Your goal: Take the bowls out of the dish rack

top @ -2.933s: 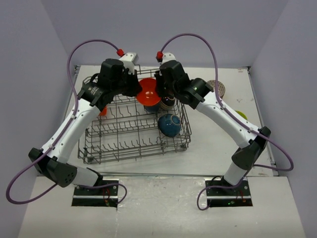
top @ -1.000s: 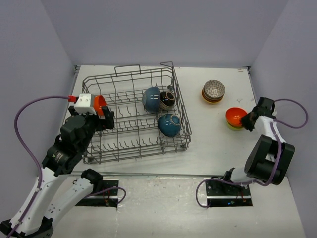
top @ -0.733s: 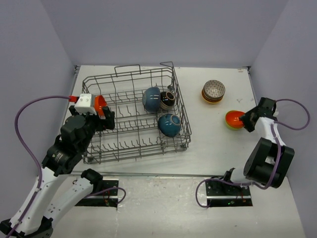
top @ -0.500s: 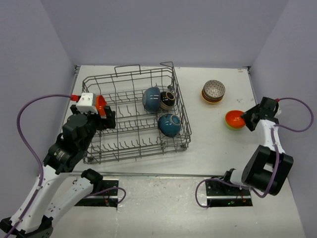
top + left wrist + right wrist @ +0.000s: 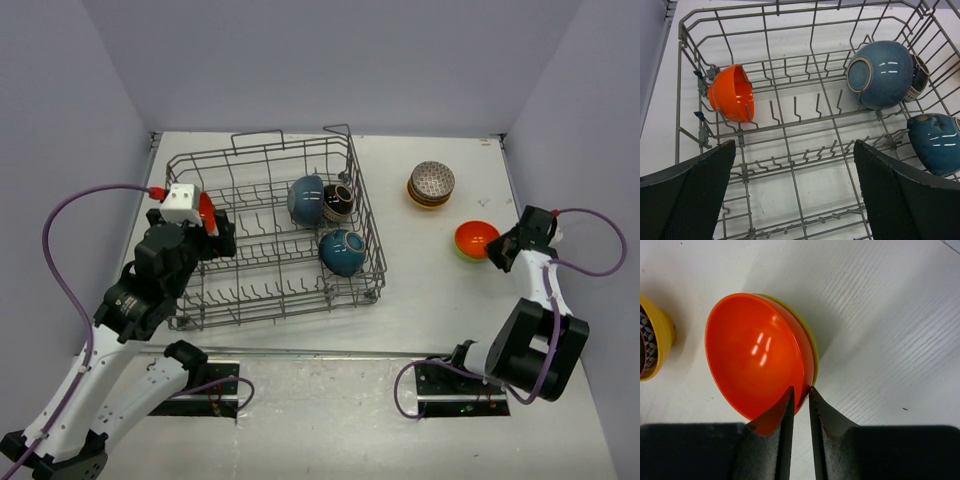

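Bowl rim in the slit of right gripper: orange bowl, upright on table. Its fingers nearly pressed together, one inside the rim, one outside; cannot tell whether clamped or only astride. Nested under it, lime bowl, edge showing just right of the fingertips. Farther out, ahead-left of that gripper, stack of bowls, patterned one on top, apart from the orange-lime pair. Wrist low, near the table's right edge in top view.

Then left gripper: spread wide, nothing between the fingers, hovering over rack. Ahead-left of it, second orange bowl, on edge at the rack's left wall, opening facing right. Ahead-right, blue bowl on its side, foot turned left. Just behind that, farther right, dark banded bowl, mostly hidden. Just ahead of the right finger, teal bowl, tipped over, by the rack's right wall. All four rack bowls apart from the left gripper, none touched. Rack well apart from right gripper, off to its left in top view.
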Available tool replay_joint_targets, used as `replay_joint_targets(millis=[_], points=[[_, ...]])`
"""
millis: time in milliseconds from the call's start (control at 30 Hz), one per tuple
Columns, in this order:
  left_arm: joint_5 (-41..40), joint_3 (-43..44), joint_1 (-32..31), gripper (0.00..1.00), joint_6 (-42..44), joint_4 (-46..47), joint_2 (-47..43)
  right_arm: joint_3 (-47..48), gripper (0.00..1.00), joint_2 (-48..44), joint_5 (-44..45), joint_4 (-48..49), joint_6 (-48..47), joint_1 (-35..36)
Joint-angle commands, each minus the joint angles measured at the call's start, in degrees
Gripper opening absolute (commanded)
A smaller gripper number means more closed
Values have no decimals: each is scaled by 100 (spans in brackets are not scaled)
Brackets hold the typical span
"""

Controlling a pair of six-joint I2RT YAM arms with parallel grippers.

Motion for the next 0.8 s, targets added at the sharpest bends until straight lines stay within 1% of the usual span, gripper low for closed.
replay_joint_targets(millis=[0, 133, 233, 333, 400, 433, 500, 567, 633, 767], points=[[-160, 102, -27, 100, 4, 194, 98, -94, 17, 162, -166, 312, 23, -10], [-151, 120, -27, 100, -31, 168, 212, -138, 13, 163, -159, 409, 23, -19], [-99, 146, -27, 100, -66, 168, 265, -68, 13, 259, -229, 427, 5, -10], [-63, 190, -27, 100, -110, 176, 292, -50, 15, 251, -326, 436, 23, -10], [-168, 207, -27, 100, -189, 168, 327, -42, 21, 137, -405, 427, 40, -10], [-273, 225, -27, 100, -407, 159, 353, 37, 26, -20, -440, 340, 49, -10], [-693, 251, -27, 100, -706, 98, 406, 265, 31, -310, -414, 156, 49, -10], [-871, 339, -27, 100, -1049, 62, 554, 415, 37, -566, -432, 15, 49, -10], [-1003, 488, -27, 100, -1173, 36, 739, 705, 39, -925, -466, -205, 6, -10], [-1039, 1005, -27, 100, -1244, -262, 1660, 1144, 40, -1410, -738, -469, -170, -1]])
